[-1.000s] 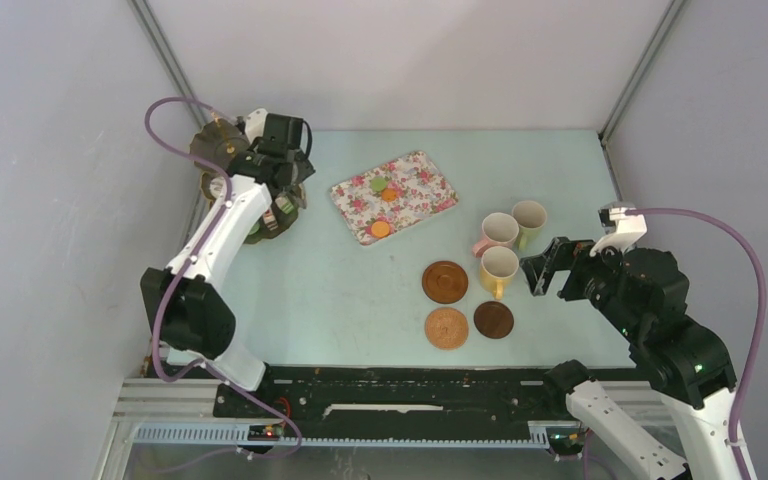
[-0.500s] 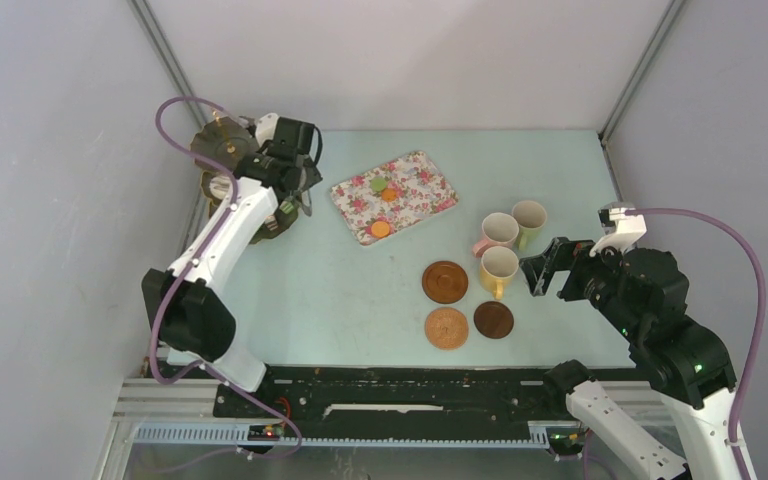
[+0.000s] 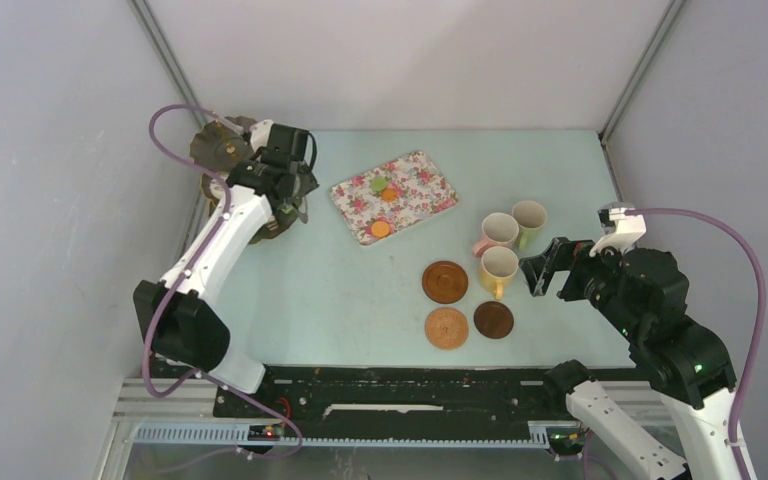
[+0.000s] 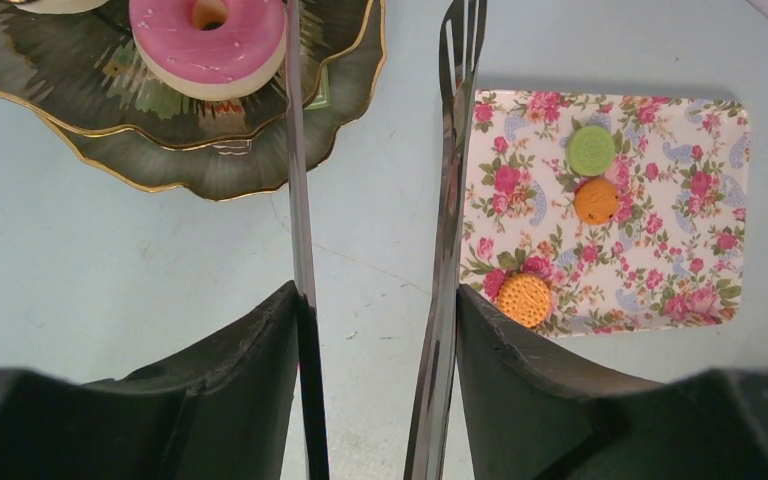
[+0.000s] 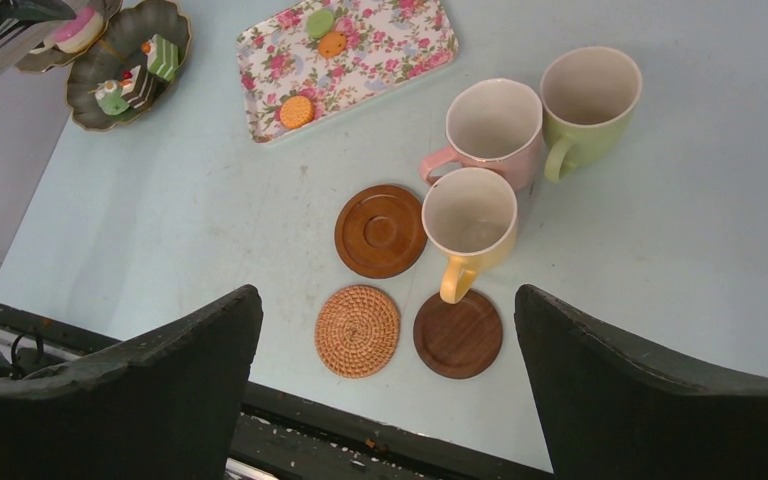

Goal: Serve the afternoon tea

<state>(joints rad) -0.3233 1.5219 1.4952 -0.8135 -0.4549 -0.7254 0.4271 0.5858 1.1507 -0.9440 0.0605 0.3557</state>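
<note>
I see the left hand [image 4: 375, 330] clamped on the two arms of the long metal tongs [image 4: 300, 200]. The tongs' blades stand apart with nothing between them. In the left wrist view, one blade crosses the edge of the pink-iced ring doughnut [image 4: 207, 40] on the dark scalloped gold-rimmed tiered stand [image 4: 210, 160]. The other blade ends over bare pale blue surface [image 3: 360, 290] between the stand and the flowered rectangular tray [image 4: 660, 260].

The tray carries a green macaron [image 4: 591, 150] touching an orange macaron [image 4: 596, 200], and a ridged orange biscuit [image 4: 523, 299] near its corner. The stand is at the far left corner, and small green cakes [image 5: 160, 55] lie in its lowest tier.

The right hand [image 5: 385, 300] is spread wide and holds nothing, raised to the right of the mugs. The pink mug [image 5: 493, 120], green mug [image 5: 590, 90] and yellow mug [image 5: 470, 215] cluster upright on the surface, none on a coaster. The ringed brown wooden coaster [image 5: 380, 230], round woven coaster [image 5: 357, 330] and dark smooth coaster [image 5: 458, 333] lie just beside the yellow mug.
</note>
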